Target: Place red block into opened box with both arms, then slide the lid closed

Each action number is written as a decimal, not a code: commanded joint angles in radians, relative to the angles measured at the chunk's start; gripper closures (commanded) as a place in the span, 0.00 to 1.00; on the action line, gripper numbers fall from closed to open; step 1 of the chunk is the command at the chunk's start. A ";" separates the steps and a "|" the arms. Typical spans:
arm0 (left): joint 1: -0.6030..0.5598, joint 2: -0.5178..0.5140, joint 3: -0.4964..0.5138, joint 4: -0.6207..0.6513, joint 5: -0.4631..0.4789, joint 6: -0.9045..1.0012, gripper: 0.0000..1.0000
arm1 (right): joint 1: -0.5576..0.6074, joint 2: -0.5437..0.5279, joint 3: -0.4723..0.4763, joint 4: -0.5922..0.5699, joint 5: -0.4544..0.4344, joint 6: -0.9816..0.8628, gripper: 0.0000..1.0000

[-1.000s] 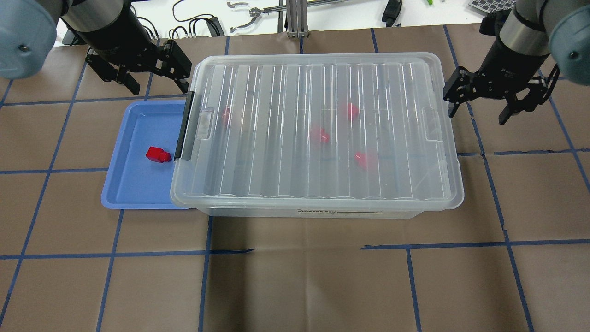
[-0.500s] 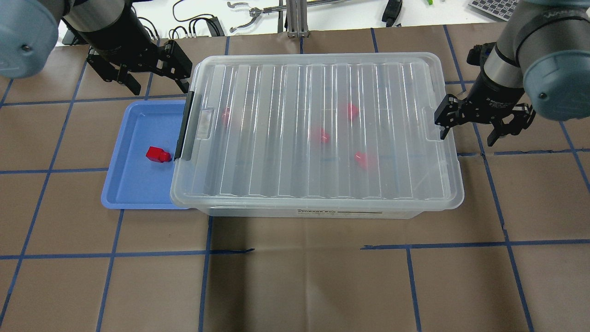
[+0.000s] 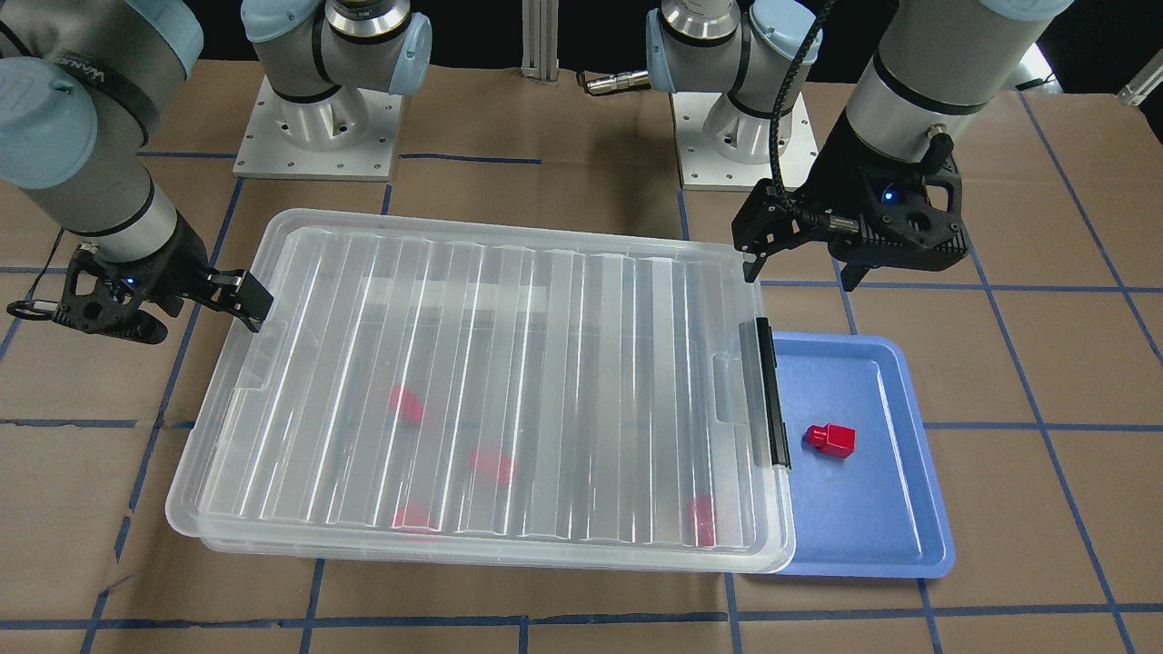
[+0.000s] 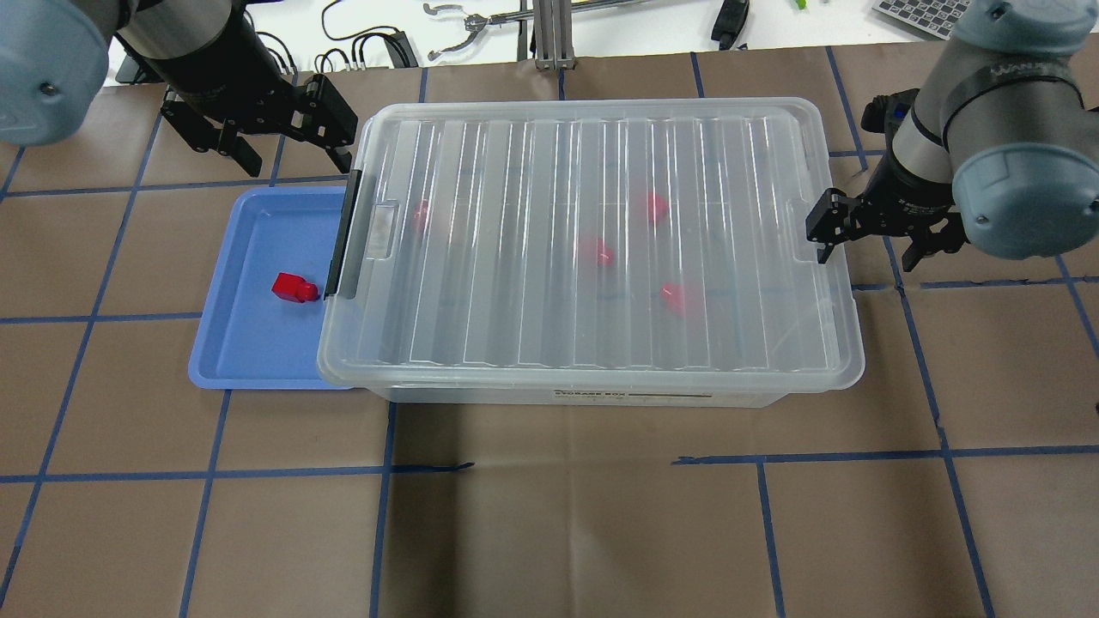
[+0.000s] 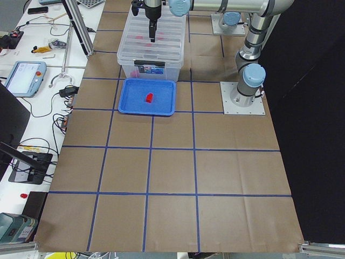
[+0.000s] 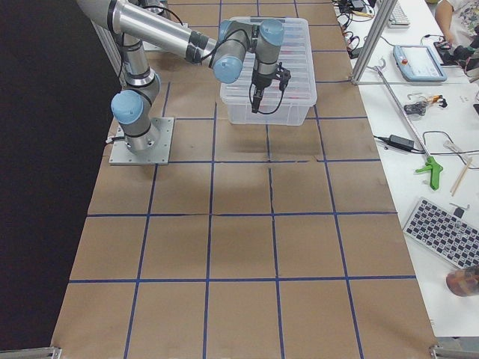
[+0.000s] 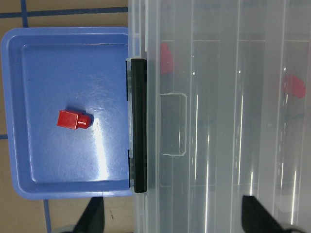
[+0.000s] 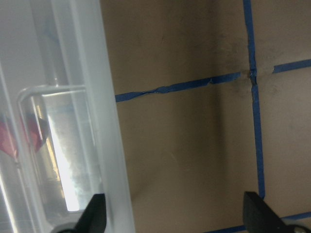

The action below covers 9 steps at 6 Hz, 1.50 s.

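A red block [image 4: 296, 288] [image 3: 830, 440] [image 7: 73, 119] lies alone on the blue tray [image 4: 249, 360]. The clear box [image 4: 515, 396] sits beside it, with the ribbed lid [image 4: 515, 257] [image 3: 563, 363] lying over the whole box. Several more red blocks [image 4: 595, 251] show blurred through the lid. My left gripper [image 4: 296, 159] [image 3: 800, 272] hangs open above the box's far-left corner, near the black latch bar [image 7: 139, 124]. My right gripper [image 4: 867, 256] [image 3: 204, 322] is open at the lid's right end, one finger at the lid's rim [image 8: 97, 121], nothing between the fingers.
The tray's right side tucks under the box's latch end. Brown paper with a blue tape grid [image 4: 549, 515] covers the table. Cables and tools [image 4: 464, 34] lie beyond the far edge. The arm bases [image 3: 318, 118] stand on the near side of the box.
My right gripper has come down toward the lid's right end. The left gripper, block, lid and box have not moved.
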 commanded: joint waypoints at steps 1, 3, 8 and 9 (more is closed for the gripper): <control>0.000 0.000 0.000 -0.001 0.000 0.002 0.01 | -0.006 0.003 0.003 -0.065 -0.058 -0.105 0.00; 0.000 0.000 0.000 -0.001 0.000 0.002 0.01 | -0.044 0.000 0.005 -0.061 -0.060 -0.133 0.00; 0.018 -0.002 -0.007 0.045 0.029 0.353 0.01 | -0.215 0.000 0.005 -0.055 -0.078 -0.283 0.00; 0.021 -0.015 -0.011 0.051 0.026 0.570 0.01 | -0.246 0.000 0.005 -0.059 -0.078 -0.312 0.00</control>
